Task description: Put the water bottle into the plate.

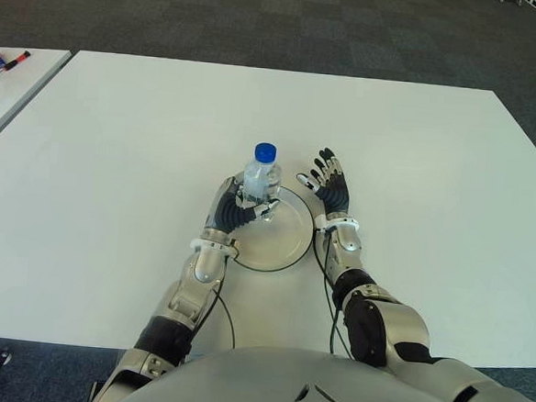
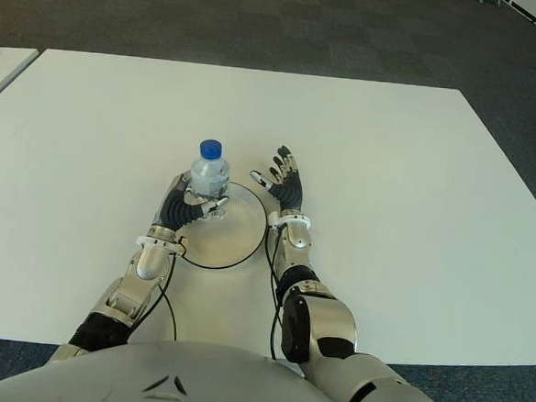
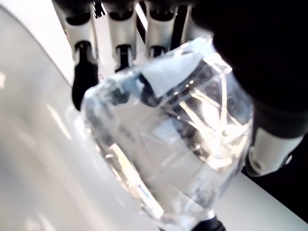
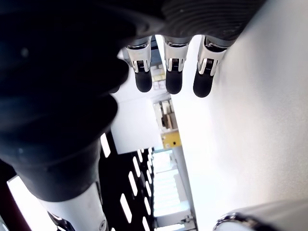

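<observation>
A clear water bottle (image 1: 262,176) with a blue cap stands upright over the far left part of a round white plate (image 1: 282,242) with a dark rim. My left hand (image 1: 242,207) is shut around the bottle's lower body; the left wrist view shows the fingers (image 3: 119,48) wrapped against the clear plastic bottle (image 3: 178,139). Whether the bottle's base touches the plate is hidden by the hand. My right hand (image 1: 329,188) shows just right of the plate's far edge, fingers spread and holding nothing.
The plate sits on a wide white table (image 1: 418,165). A second white table (image 1: 9,86) at the far left carries markers (image 1: 11,58). Dark carpet lies beyond the table's far edge.
</observation>
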